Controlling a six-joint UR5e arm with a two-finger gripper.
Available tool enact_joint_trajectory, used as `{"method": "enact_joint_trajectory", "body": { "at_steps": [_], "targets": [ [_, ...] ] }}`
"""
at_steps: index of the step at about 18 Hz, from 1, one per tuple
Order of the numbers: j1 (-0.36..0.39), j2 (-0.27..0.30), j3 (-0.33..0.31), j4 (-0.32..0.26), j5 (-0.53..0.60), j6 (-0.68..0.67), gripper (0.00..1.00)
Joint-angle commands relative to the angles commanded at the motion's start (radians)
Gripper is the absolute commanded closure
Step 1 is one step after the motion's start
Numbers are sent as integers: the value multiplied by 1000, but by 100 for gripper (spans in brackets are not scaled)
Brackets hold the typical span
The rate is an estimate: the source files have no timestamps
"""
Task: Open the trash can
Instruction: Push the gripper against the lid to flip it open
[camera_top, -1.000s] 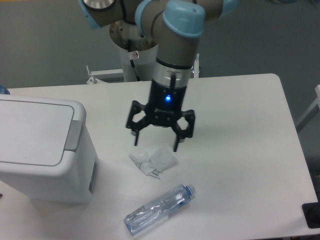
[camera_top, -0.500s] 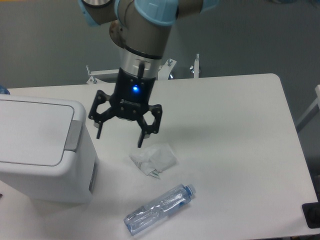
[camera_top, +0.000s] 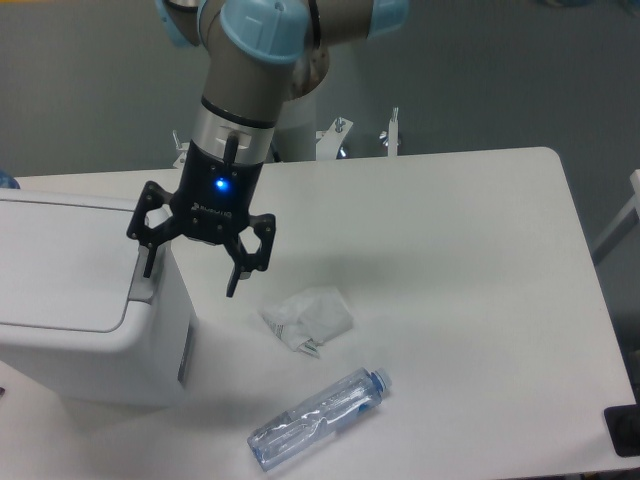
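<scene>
The trash can (camera_top: 75, 300) is a large white boxy bin at the left of the table, lid shut flat. Its grey push tab (camera_top: 147, 272) runs along the lid's right edge. My gripper (camera_top: 190, 278) hangs open above the bin's right side, fingers spread. Its left fingertip (camera_top: 148, 268) is over the grey tab, and its right fingertip (camera_top: 232, 288) is past the bin's right wall, over the table. I cannot tell whether the left finger touches the tab.
A crumpled clear plastic bag lies on the table right of the bin. A clear plastic bottle (camera_top: 318, 416) lies on its side near the front edge. The arm's base and a metal frame stand behind the table.
My gripper has moved left, from above the crumpled bag to over the bin's right edge. It stays open. The bin, bag and bottle have not moved.
</scene>
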Motion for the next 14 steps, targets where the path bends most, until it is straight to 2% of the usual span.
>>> {"method": "enact_joint_trajectory", "body": {
  "at_steps": [14],
  "targets": [
    [-2, -3, -3, 5, 37, 2, 0]
  ]
}}
